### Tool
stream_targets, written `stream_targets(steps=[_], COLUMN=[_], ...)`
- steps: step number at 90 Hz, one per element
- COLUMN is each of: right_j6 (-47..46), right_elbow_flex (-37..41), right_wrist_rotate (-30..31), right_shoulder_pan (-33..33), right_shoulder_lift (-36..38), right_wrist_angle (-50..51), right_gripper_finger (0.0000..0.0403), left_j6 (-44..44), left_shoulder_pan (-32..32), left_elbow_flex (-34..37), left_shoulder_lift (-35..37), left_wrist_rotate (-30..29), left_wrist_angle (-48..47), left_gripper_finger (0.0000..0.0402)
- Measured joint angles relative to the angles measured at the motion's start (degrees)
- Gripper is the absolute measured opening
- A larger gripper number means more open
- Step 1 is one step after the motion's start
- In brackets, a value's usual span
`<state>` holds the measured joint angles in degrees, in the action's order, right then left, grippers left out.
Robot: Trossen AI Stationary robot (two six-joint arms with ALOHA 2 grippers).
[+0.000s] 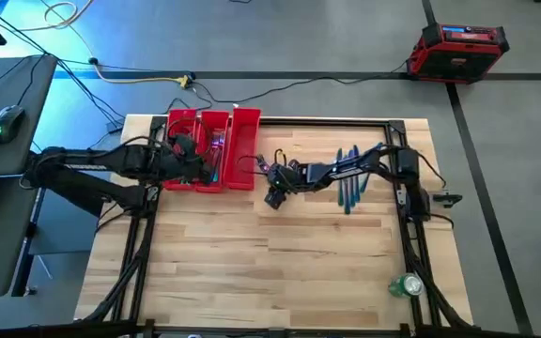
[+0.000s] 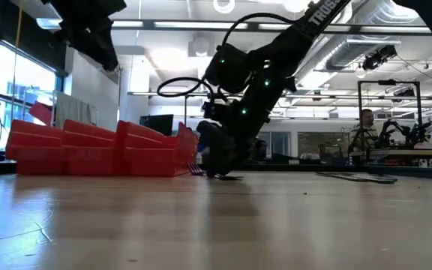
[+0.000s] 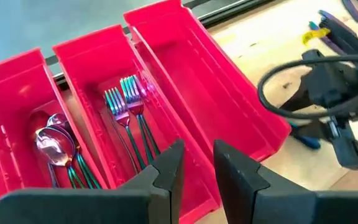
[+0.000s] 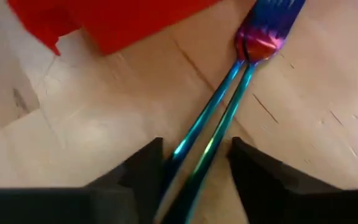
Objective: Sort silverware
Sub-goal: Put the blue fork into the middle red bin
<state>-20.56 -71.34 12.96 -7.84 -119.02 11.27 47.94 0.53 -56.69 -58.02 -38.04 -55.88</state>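
Observation:
Two iridescent forks [image 4: 263, 37] lie side by side on the wood just right of the red tray [image 1: 247, 127]. My right gripper [image 4: 194, 168] is down at the table over them [image 1: 275, 195], open, with a finger on either side of their two teal handles. More silverware [image 1: 350, 183] lies loose on the table to the right. My left gripper [image 3: 197, 165] hovers open over the tray's near end [image 1: 198, 164], nothing between its fingers. In the tray, spoons [image 3: 55, 146] lie in one outer compartment and forks [image 3: 129, 102] in the middle one. My right gripper comes from above, pointing down, its fingers along either side of the two fork handles [image 4: 210, 134]. One finger [image 4: 145, 171] looks close against the nearer handle, but I cannot tell whether it touches. Both forks lie flat on the table.
The tray's third compartment [image 3: 229, 93], nearest my right arm, holds nothing. A green object [image 1: 407, 284] sits near the table's front right corner. Bare wood spreads across the near half of the table. A red case [image 1: 458, 47] stands on the floor beyond the table.

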Motion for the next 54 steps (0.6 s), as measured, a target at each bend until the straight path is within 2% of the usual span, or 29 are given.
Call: stream_targets(steps=[12,16,54], right_j6=[-0.1,-0.2,-3.8], right_elbow_flex=[0.0,0.0,0.3], right_wrist_rotate=[0.3,0.8,5.6], right_shoulder_pan=[0.1,0.4,2.8], right_shoulder_lift=[0.5,1.0,9.5], right_wrist_angle=[1.6,2.8,16.5], right_gripper_finger=[0.0035,0.0016,0.0000], left_j6=[0.0,0.0,0.0], left_shoulder_pan=[0.5,0.5,0.4], left_elbow_flex=[0.0,0.0,0.0], left_shoulder_lift=[-0.6,-0.6,-0.6], left_wrist_rotate=[-0.1,-0.1,-0.2], left_wrist_angle=[0.0,0.0,0.0], left_gripper_finger=[0.0067,0.0067,0.0067])
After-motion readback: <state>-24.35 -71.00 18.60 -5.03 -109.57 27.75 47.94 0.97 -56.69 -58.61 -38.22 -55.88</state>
